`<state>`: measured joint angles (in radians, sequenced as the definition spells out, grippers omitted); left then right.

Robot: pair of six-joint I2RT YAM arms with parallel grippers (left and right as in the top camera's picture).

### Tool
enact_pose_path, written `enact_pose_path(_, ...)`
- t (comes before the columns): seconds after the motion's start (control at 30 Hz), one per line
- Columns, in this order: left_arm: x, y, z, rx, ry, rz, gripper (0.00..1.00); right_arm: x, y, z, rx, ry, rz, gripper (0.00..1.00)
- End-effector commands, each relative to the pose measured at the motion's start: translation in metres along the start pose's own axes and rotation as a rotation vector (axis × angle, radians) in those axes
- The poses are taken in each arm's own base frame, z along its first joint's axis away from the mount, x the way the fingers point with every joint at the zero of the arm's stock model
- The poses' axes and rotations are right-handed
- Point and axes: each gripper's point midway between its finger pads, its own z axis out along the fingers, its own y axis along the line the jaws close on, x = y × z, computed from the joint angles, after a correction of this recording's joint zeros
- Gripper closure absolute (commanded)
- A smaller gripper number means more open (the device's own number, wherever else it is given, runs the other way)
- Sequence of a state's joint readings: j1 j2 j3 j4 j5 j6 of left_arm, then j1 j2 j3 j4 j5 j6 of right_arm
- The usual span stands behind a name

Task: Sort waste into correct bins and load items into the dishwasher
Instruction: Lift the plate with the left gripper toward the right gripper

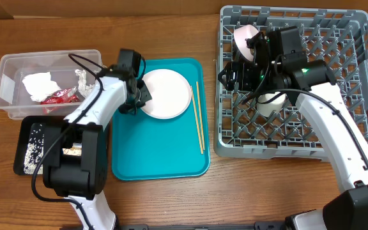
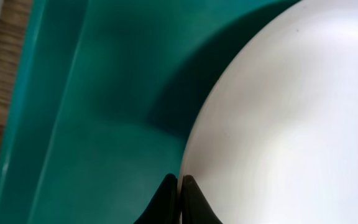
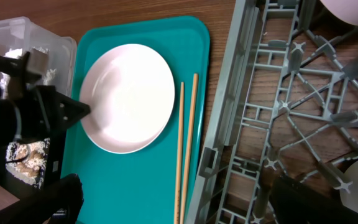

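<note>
Rice (image 1: pixel 32 144) and beige scraps (image 1: pixel 72 151) lie in the black tray (image 1: pixel 24 124) closest to me, so the waste looks sorted, I think. Beyond it, on the teal tray (image 1: pixel 158 160), the left gripper (image 2: pixel 179 186) has its fingers pressed together on the left rim of the white plate (image 1: pixel 165 94). The plate lies flat on this tray, and the chopsticks (image 1: pixel 199 118) lie just beside it, on its right. Further back, the clear tub (image 1: pixel 5 70) holds the tissue (image 1: pixel 37 83), the red wrapper (image 1: pixel 59 96) and the foil (image 1: pixel 82 80). The step in hand seems to be loading the plate into the dish rack (image 1: pixel 356 134). There the right gripper (image 1: pixel 235 75) hangs with jaws wide apart and nothing in them, between a cup (image 1: pixel 270 102) and, farther, a bowl (image 1: pixel 245 38). For the next move, the plate must rise without slipping from such a thin pinch, travel to the right, and stand between the pegs.
</note>
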<state>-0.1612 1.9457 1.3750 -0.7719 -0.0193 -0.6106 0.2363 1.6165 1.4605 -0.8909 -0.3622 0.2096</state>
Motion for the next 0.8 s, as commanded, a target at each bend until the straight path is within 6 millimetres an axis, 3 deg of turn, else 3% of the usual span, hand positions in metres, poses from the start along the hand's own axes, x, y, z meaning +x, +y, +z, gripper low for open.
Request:
enact_pose_path(0.0, -0.029, -0.015, -0.054, 0.059, -0.096, -0.001, 0.96, -0.005, 0.007, -0.008, -0.015, -0.024, -0.01, 0.0)
enact_pose_path(0.2, -0.032, -0.025, -0.104, 0.118, -0.128, 0.044, 0.96, -0.005, 0.007, -0.008, -0.015, -0.024, -0.01, 0.0)
enact_pose_path(0.33, -0.02, -0.042, -0.127, 0.24, -0.102, 0.107, 0.96, -0.005, 0.007, -0.008, -0.015, -0.024, -0.01, 0.0)
enact_pose_path(0.6, 0.012, -0.069, -0.143, 0.433, 0.033, 0.184, 0.96, -0.005, 0.007, -0.008, -0.015, -0.024, -0.01, 0.0)
enact_pose_path(0.77, 0.021, -0.078, -0.146, 0.474, 0.061, 0.212, 0.96, -0.005, 0.008, -0.008, -0.017, -0.022, -0.009, 0.0)
